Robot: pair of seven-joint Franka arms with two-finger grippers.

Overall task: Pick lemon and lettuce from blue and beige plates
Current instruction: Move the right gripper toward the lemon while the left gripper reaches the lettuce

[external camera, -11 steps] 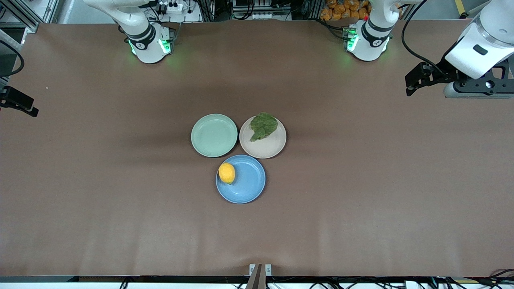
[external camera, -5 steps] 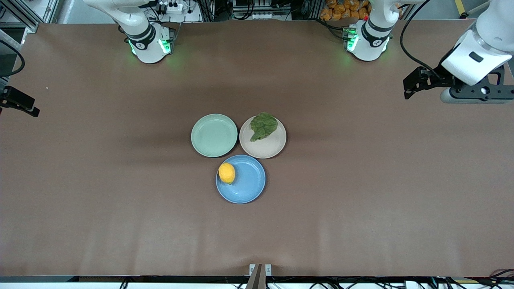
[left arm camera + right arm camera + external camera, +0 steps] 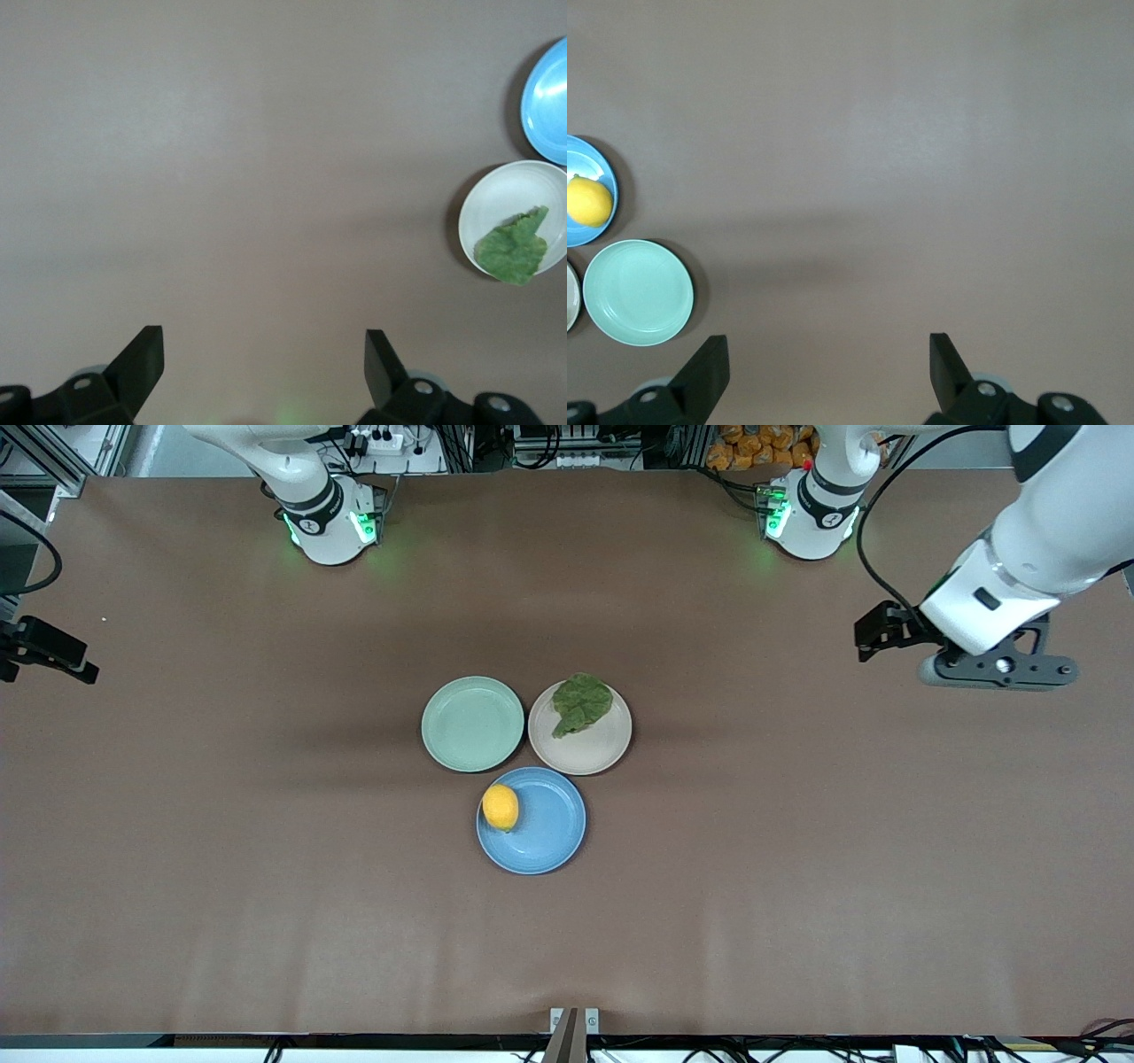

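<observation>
The lemon lies on the blue plate, near its rim toward the right arm's end. The lettuce lies on the beige plate. My left gripper is open and empty, in the air over bare table at the left arm's end; its wrist view shows the lettuce and beige plate well off. My right gripper is open and empty over bare table at the right arm's end; its wrist view shows the lemon far off.
A pale mint-green plate with nothing on it touches the beige and blue plates, toward the right arm's end; it also shows in the right wrist view. Brown table cloth surrounds the three plates.
My left arm has swung in from the table's end toward the plates. The right gripper's black mount has shifted slightly inward. The plates, lemon and lettuce have not moved.
</observation>
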